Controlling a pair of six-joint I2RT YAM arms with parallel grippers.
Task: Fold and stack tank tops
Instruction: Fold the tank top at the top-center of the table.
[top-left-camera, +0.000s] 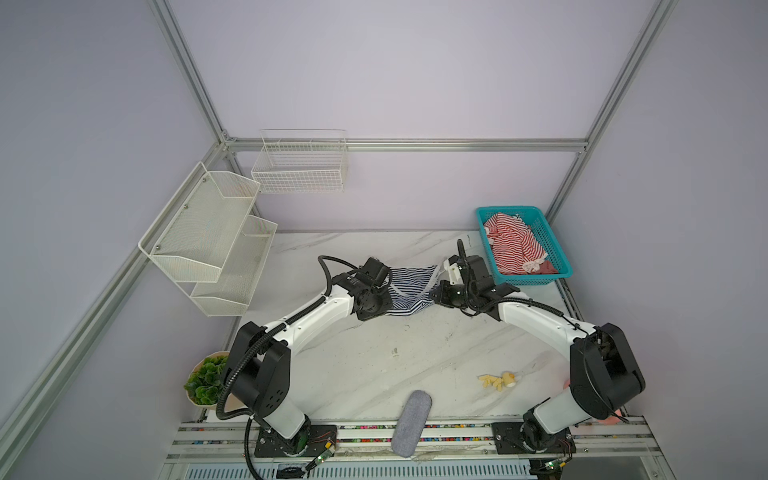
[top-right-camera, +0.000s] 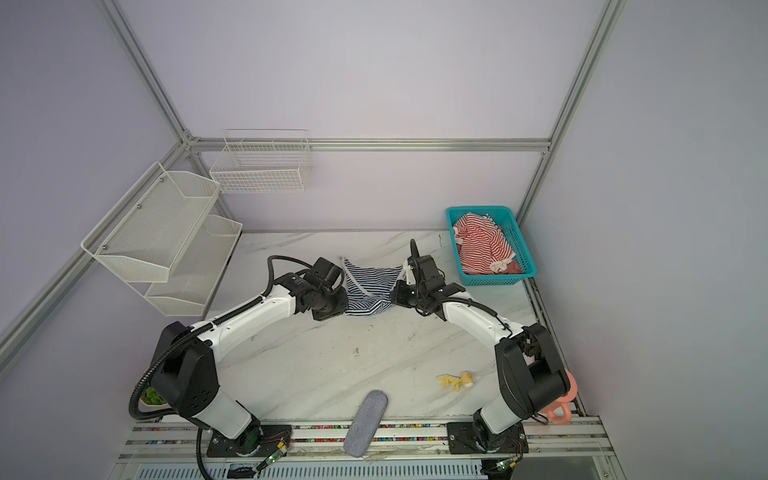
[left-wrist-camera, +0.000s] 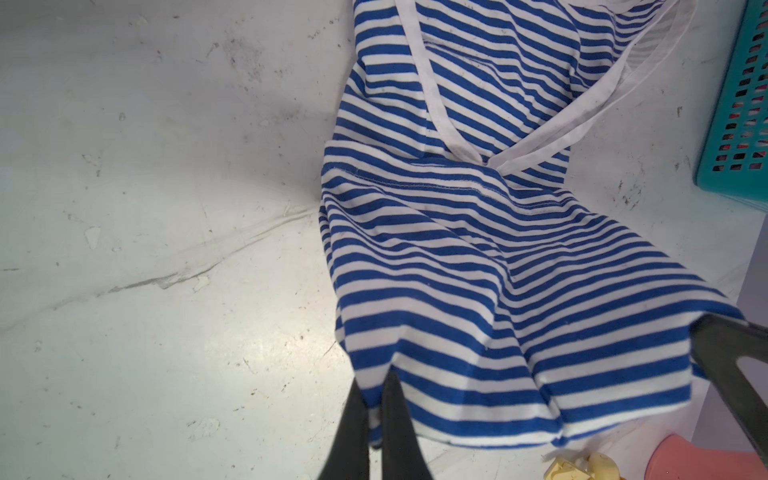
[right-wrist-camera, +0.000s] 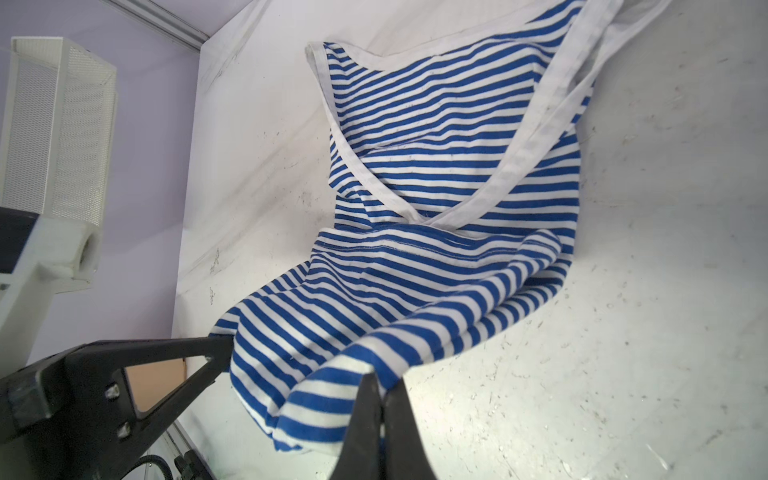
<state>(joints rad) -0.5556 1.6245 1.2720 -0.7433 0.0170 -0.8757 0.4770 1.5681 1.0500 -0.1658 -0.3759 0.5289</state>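
Two tank tops, two arms. The navy-striped tank top (top-left-camera: 409, 291) lies at the far middle of the marble table (top-left-camera: 374, 365), stretched between the two wrists. The red-striped tank top (top-left-camera: 515, 245) sits crumpled in the single teal basket (top-left-camera: 533, 279) at the far right corner.

The navy shirt's long axis runs from the robot's side toward the back wall. Its two white-trimmed straps point at the far edge and cross over the chest (a stitched hem line runs across the cloth just on the robot's side of that crossing). The near end is raised off the table and sags between two pinch points. The left gripper (left-wrist-camera: 376, 386) has its jaws closed narrowly on the near left corner of the striped cloth. The right gripper (right-wrist-camera: 380, 384) is clamped the same way on the near right corner.

Farther out, one grey felt case (top-left-camera: 411, 422) overhangs the table's front edge. One small yellow toy (top-left-camera: 498, 380) lies near the right arm's base, and one potted plant (top-left-camera: 205, 380) stands at the front left. Two white racks are mounted at the back left: a two-tier mesh shelf (top-left-camera: 208, 232) and a wire basket (top-left-camera: 301, 166).
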